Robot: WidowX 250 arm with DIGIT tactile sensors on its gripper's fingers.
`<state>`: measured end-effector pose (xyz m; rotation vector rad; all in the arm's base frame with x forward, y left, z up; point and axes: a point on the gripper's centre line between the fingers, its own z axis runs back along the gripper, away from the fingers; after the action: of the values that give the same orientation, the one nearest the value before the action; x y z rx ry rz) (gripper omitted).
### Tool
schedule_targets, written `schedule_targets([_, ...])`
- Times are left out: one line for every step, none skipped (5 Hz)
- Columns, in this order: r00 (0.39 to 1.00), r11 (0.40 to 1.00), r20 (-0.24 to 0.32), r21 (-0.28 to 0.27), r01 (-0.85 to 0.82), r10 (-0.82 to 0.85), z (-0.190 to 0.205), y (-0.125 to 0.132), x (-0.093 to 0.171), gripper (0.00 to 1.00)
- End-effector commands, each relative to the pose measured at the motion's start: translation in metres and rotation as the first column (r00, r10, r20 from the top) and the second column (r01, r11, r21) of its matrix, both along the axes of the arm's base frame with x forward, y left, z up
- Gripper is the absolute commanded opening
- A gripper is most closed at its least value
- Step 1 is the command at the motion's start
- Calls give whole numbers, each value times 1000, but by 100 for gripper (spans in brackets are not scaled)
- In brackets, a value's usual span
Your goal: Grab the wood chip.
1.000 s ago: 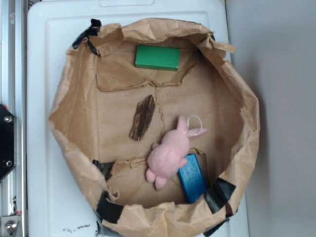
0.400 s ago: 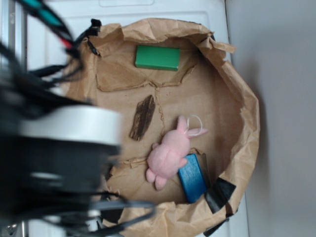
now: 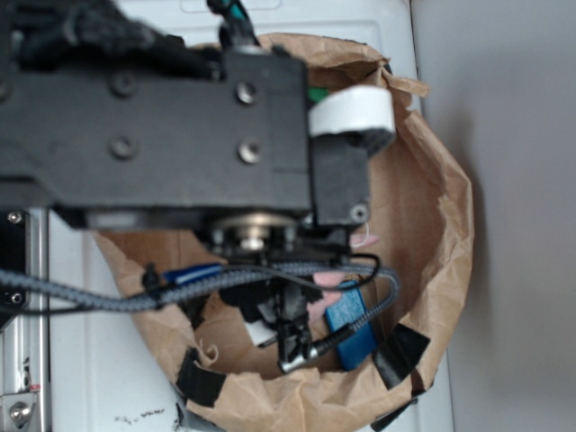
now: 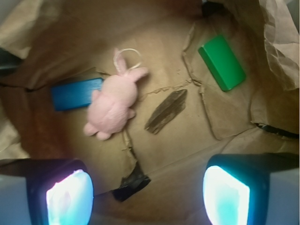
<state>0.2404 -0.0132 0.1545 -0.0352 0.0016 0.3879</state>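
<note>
1. The gripper [image 4: 147,197] hangs above the paper bag [image 4: 276,42], its fingers [image 4: 69,197] spread wide, nothing between them.
2. The wood chip [image 4: 166,111] lies flat on the bag floor, just beside the pink plush [image 4: 113,105].
3. The green block [image 4: 221,62] sits beyond the chip; the blue block [image 4: 75,93] touches the plush's far side.

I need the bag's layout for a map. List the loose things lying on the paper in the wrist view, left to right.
blue block → pink plush bunny → wood chip → green block
</note>
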Motion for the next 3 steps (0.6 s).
schedule_targets([973, 973, 86, -107, -206, 215, 0, 25, 3, 100])
schedule_targets([935, 938, 115, -130, -321, 336, -30, 35, 16, 100])
schedule_targets([887, 902, 166, -118, -416, 431, -59, 48, 27, 100])
